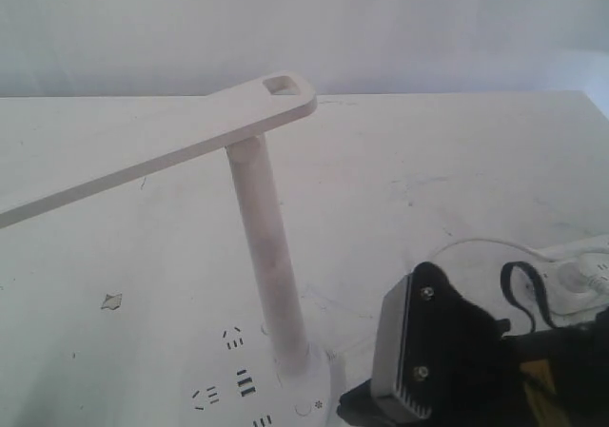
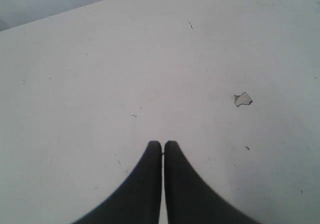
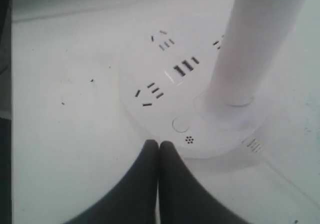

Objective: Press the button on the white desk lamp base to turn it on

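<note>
The white desk lamp base [image 1: 262, 394] is a flat round disc with dark dash icons at the bottom of the exterior view, with its post [image 1: 269, 256] and long flat arm [image 1: 152, 151] rising from it. In the right wrist view the base [image 3: 150, 69] fills the middle, and the round button [image 3: 180, 124] with a thin grey ring sits near its rim, beside a small dotted symbol [image 3: 189, 139]. My right gripper [image 3: 159, 145] is shut and empty, its tips at the disc's edge just short of the button. My left gripper [image 2: 163, 145] is shut over bare table.
A white power strip [image 1: 585, 270] with a plug and a cable [image 1: 476, 246] lies at the right edge of the exterior view. A small chip mark [image 1: 112, 301] shows on the table [image 1: 457, 161]; the same chip mark [image 2: 243, 99] appears in the left wrist view.
</note>
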Action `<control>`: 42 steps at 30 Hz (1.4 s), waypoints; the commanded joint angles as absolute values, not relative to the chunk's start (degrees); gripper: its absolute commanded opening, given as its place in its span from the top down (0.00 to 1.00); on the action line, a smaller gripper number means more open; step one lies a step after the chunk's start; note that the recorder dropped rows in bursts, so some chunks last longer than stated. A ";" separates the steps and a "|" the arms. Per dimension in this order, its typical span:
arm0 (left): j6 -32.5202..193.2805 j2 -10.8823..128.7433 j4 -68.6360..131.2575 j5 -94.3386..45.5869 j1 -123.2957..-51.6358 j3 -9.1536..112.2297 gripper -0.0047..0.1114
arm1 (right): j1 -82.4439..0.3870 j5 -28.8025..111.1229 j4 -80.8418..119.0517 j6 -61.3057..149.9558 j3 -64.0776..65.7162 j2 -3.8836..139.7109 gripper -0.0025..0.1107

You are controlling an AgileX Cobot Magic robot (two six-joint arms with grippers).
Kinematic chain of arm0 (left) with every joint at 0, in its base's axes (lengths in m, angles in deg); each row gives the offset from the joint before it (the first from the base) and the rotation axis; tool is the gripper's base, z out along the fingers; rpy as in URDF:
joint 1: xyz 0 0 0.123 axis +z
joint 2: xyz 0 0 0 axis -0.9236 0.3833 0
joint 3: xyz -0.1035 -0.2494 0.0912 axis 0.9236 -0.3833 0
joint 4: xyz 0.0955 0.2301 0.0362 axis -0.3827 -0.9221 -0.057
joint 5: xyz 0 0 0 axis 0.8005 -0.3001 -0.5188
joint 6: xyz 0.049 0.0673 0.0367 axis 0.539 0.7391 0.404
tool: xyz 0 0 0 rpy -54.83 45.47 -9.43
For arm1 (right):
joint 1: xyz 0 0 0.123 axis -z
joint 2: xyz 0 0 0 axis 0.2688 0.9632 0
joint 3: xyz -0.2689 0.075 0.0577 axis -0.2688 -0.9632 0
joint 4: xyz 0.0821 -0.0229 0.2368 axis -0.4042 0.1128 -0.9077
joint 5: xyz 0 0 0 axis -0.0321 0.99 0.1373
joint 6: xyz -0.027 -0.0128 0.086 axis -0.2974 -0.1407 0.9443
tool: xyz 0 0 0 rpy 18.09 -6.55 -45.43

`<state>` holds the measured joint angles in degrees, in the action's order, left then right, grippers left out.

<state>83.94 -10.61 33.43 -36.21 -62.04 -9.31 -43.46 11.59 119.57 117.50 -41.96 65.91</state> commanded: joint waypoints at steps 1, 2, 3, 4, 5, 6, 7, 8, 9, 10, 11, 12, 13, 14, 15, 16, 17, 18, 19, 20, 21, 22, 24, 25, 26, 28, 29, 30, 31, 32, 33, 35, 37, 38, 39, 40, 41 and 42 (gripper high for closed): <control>83.91 -10.88 33.80 -36.00 -61.93 -9.15 0.95 | -48.10 17.02 115.84 118.85 -39.56 70.68 0.98; 83.91 -10.88 33.80 -36.00 -61.93 -9.15 0.95 | -48.64 17.99 113.03 120.18 -38.91 71.51 0.98; 83.91 -10.88 33.80 -36.00 -61.93 -9.15 0.95 | -49.26 19.27 110.82 120.44 -38.13 72.57 0.98; 83.91 -10.88 33.80 -36.00 -61.93 -9.15 0.95 | -49.77 19.40 109.44 120.44 -37.50 73.62 0.98; 83.91 -10.88 33.80 -36.00 -61.93 -9.15 0.95 | -50.00 19.40 108.78 120.30 -36.93 74.49 0.98; 83.91 -10.88 33.80 -36.00 -61.93 -9.15 0.95 | -50.48 19.40 108.09 120.04 -36.24 75.56 0.98; 83.91 -10.88 33.80 -36.00 -61.93 -9.15 0.95 | -50.61 19.28 107.50 120.04 -35.75 76.64 0.98; 83.91 -10.88 33.80 -36.00 -61.93 -9.15 0.95 | -50.95 19.28 106.98 120.04 -35.39 77.68 0.98; 83.91 -10.88 33.80 -36.00 -61.93 -9.15 0.95 | -51.17 19.53 106.88 120.04 -34.93 78.63 0.98; 83.91 -10.88 33.80 -36.00 -61.93 -9.15 0.95 | -51.14 19.69 106.88 120.04 -34.62 79.56 0.98; 83.91 -10.88 33.80 -36.00 -61.93 -9.15 0.95 | -51.14 19.68 106.71 120.04 -34.39 80.35 0.98; 83.91 -10.88 33.80 -36.00 -61.93 -9.15 0.95 | -51.14 20.04 106.49 120.04 -34.10 81.30 0.98; 83.91 -10.88 33.80 -36.00 -61.93 -9.15 0.95 | -51.14 20.80 106.13 120.04 -33.86 82.16 0.98; 83.91 -10.88 33.80 -36.00 -61.93 -9.15 0.95 | -51.14 21.90 106.06 119.75 -33.58 82.90 0.98; 83.91 -10.88 33.80 -36.00 -61.93 -9.15 0.95 | -51.14 23.22 106.06 119.63 -33.34 83.24 0.98; 83.91 -10.88 33.80 -36.00 -61.93 -9.15 0.95 | -51.14 24.66 106.06 119.63 -33.25 83.71 0.98; 83.91 -10.88 33.80 -36.00 -61.93 -9.15 0.95 | -51.14 26.00 106.06 119.63 -33.25 83.72 0.98; 83.91 -10.88 33.80 -36.00 -61.93 -9.15 0.95 | -51.14 26.99 106.06 119.63 -33.25 83.72 0.98; 83.91 -10.88 33.80 -36.00 -61.93 -9.15 0.95 | -51.14 27.32 106.06 119.63 -33.25 83.72 0.98; 83.91 -10.88 33.80 -36.00 -61.93 -9.15 0.95 | -51.14 27.44 106.06 119.63 -33.25 83.72 0.98; 83.91 -10.88 33.80 -36.00 -61.93 -9.15 0.95 | -51.14 27.32 106.06 119.63 -33.25 83.72 0.98; 83.91 -10.88 33.80 -36.00 -61.93 -9.15 0.95 | -51.14 26.86 106.06 119.63 -33.25 83.72 0.98; 83.91 -10.88 33.80 -36.00 -61.93 -9.15 0.95 | -51.14 25.50 106.06 119.63 -33.12 83.72 0.98; 83.91 -10.88 33.80 -36.00 -61.93 -9.15 0.95 | -51.14 24.93 106.06 119.63 -33.12 83.72 0.98; 83.91 -10.88 33.80 -36.00 -61.93 -9.15 0.95 | -51.14 24.37 106.06 119.63 -32.83 83.72 0.98; 83.91 -10.88 33.80 -36.00 -61.93 -9.15 0.95 | -51.14 23.81 106.06 119.51 -32.32 83.72 0.98; 83.91 -10.88 33.80 -36.00 -61.93 -9.15 0.95 | -51.14 23.52 106.06 119.51 -32.03 83.72 0.98; 83.91 -10.88 33.80 -36.00 -61.93 -9.15 0.95 | -51.14 23.24 105.62 119.30 -31.89 83.72 0.98; 83.91 -10.88 33.80 -36.00 -61.93 -9.15 0.95 | -51.14 22.78 105.36 119.12 -31.66 83.72 0.98; 83.91 -10.88 33.80 -36.00 -61.93 -9.15 0.95 | -51.14 22.69 104.23 118.54 -31.51 83.72 0.98; 83.91 -10.88 33.80 -36.00 -61.93 -9.15 0.95 | -51.14 22.69 103.37 117.75 -31.42 83.72 0.98; 83.91 -10.88 33.80 -36.00 -61.93 -9.15 0.95 | -51.14 22.69 102.64 116.77 -31.42 83.99 0.98; 83.91 -10.88 33.80 -36.00 -61.93 -9.15 0.95 | -51.14 21.92 102.74 116.77 -31.42 84.93 0.98; 83.91 -10.88 33.80 -36.00 -61.93 -9.15 0.95 | -51.14 21.17 102.74 116.77 -31.42 85.67 0.98; 83.91 -10.88 33.80 -36.00 -61.93 -9.15 0.95 | -51.14 20.25 102.98 116.77 -31.42 86.46 0.98; 83.91 -10.88 33.80 -36.00 -61.93 -9.15 0.95 | -51.14 19.81 103.14 116.77 -31.42 87.30 0.98; 83.91 -10.88 33.80 -36.00 -61.93 -9.15 0.95 | -51.14 19.39 103.24 116.77 -31.42 88.09 0.98; 83.91 -10.88 33.80 -36.00 -61.93 -9.15 0.95 | -51.14 19.52 103.24 116.71 -31.42 88.82 0.98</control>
<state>83.94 -10.61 33.43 -36.21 -62.04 -9.31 -51.14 20.68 103.09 117.41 -31.66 87.11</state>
